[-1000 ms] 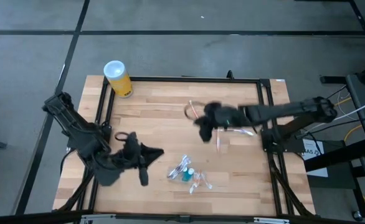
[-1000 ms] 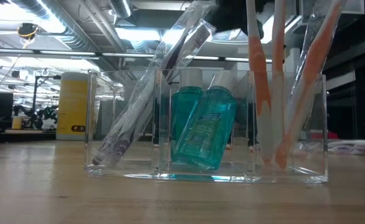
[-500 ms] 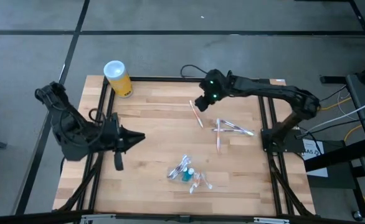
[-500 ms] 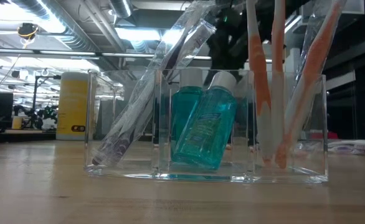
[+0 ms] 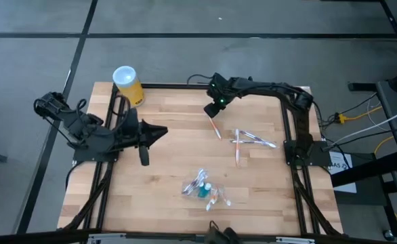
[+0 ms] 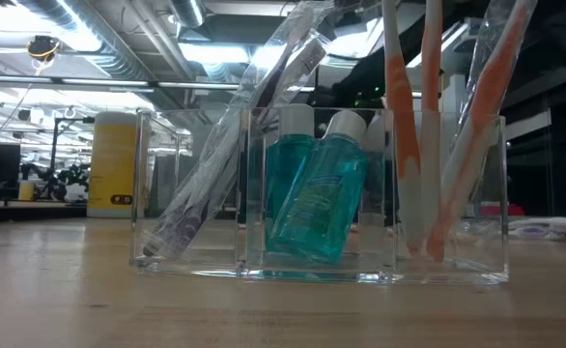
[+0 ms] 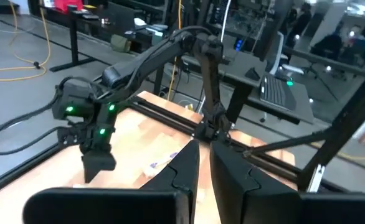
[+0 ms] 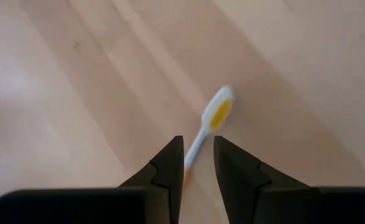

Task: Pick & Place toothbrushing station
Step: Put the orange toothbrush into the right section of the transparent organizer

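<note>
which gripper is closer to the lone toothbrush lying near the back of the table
Right. The right gripper hangs right over the toothbrush at its far end; the left gripper is well off to the side, nothing held.

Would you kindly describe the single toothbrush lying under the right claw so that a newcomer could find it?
Start at the yellow canister on the table's far left corner and look right along the far edge to the right claw. Just below it lies a lone toothbrush, white with an orange end, apart from the bundle to its right.
</note>
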You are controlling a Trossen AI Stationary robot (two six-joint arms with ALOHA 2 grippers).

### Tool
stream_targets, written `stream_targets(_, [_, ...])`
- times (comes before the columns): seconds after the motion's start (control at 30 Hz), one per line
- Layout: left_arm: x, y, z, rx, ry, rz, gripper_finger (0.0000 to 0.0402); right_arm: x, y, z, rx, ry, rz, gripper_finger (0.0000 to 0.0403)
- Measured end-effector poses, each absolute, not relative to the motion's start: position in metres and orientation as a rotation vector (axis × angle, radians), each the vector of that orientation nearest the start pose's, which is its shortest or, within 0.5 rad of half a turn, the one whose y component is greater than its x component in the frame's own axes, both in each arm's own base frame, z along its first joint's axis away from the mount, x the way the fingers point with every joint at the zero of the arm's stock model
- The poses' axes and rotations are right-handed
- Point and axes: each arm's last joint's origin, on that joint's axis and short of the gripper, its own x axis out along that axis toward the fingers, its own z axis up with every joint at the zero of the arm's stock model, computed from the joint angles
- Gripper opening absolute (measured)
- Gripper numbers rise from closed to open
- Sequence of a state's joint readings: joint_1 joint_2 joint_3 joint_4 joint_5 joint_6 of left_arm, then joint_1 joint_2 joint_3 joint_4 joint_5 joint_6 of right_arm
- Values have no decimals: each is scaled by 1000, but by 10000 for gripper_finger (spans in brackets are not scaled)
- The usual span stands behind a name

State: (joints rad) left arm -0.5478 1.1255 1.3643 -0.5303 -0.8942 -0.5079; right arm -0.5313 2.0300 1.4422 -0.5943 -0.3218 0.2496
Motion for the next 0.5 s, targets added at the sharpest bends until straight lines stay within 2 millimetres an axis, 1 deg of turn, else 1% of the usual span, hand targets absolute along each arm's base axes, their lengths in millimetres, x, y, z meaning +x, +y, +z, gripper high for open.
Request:
stream_targets(0.13, [195, -90, 436, -329, 104, 394, 33, 363, -212, 161, 687, 1068, -321, 90])
stream_targets(0.23, [196, -91, 437, -341, 91, 389, 33, 363, -217, 158, 693, 1070, -315, 90])
stream_targets(0.5, [202, -95, 433, -344, 93, 399, 33, 364, -219, 151, 687, 1082, -300, 90])
